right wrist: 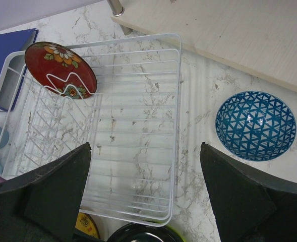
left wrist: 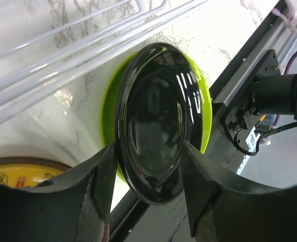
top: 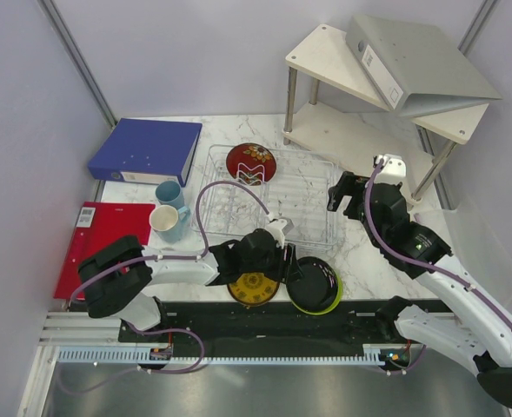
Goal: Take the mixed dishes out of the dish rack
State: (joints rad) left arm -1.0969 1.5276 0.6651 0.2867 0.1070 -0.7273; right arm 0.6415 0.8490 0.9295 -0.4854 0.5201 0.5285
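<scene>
Top and wrist views, near to far. Left gripper (left wrist: 148,151): its fingers (left wrist: 100,181) flank the near rim of the black plate (left wrist: 153,116) and lie close against it; whether they press it cannot be told. The black plate lies on the green plate (left wrist: 204,101), at the near edge of the table (top: 360,252), in front of the rack's near right corner; the yellow plate (top: 253,287) lies flat just to their left, partly under the left arm.

Right gripper (right wrist: 145,146): jaws spread wide, holding nothing, hanging over the right side of the dish rack (top: 316,187). The rack stands at mid-table; the only dish seen in it is the red plate (right wrist: 60,68), which stands tilted on edge in the wires at the far left corner. The blue bowl (right wrist: 255,125) sits upright on the table to the right of the rack, apart from it and near the white shelf (top: 342,61).

The white mug (top: 164,221) and the light-blue mug (top: 170,193) stand side by side on the table, left of the rack. Left margin: red folder (top: 90,243), with the blue binder (top: 145,150) beyond it. Far right: grey binder (top: 412,61) lying askew on top of the shelf.
</scene>
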